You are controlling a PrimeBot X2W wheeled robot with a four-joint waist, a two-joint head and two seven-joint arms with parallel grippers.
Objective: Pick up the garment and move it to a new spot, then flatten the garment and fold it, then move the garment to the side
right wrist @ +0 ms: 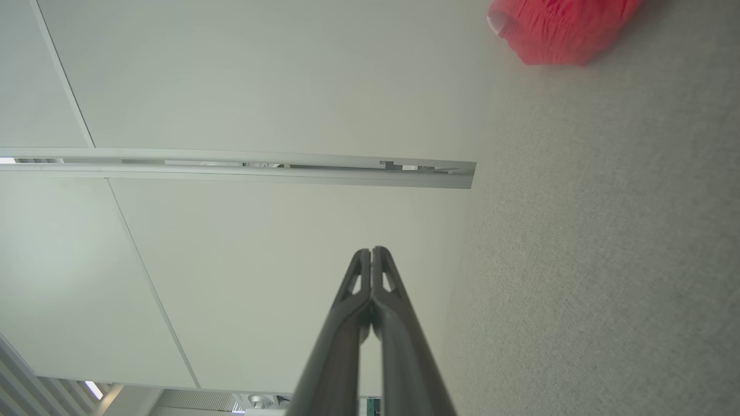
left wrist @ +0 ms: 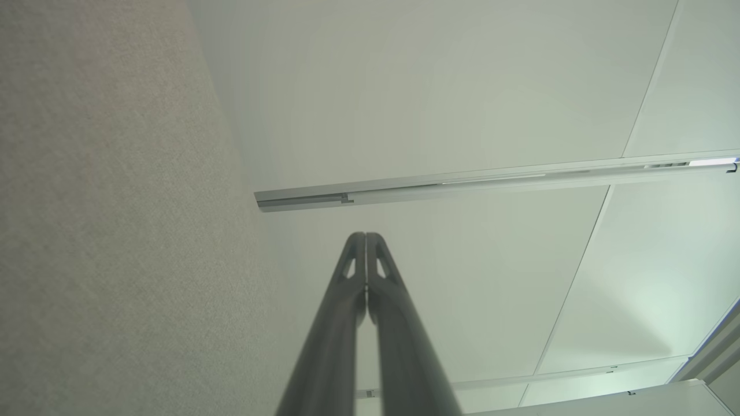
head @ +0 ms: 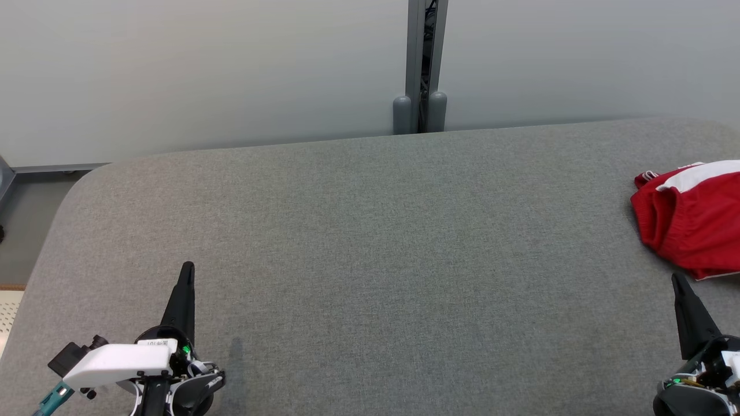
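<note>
While both pairs of dark fingers are pressed tip to tip and hold nothing, the left gripper [head: 187, 273] sits at the lower left of the head view and the right gripper [head: 677, 281] at the lower right. A small white label [head: 157, 343] on the left wrist bears dark characters, possibly upside down, too small to read. Beneath both spreads the grey padded table [head: 370, 242]. The red garment [head: 691, 222], white-banded, lies bunched at the right edge, near the right gripper's tip.

You won't get any readable text here. The small white label [head: 157, 343] on the left gripper [head: 188, 267] has print too tiny to make out.
</note>
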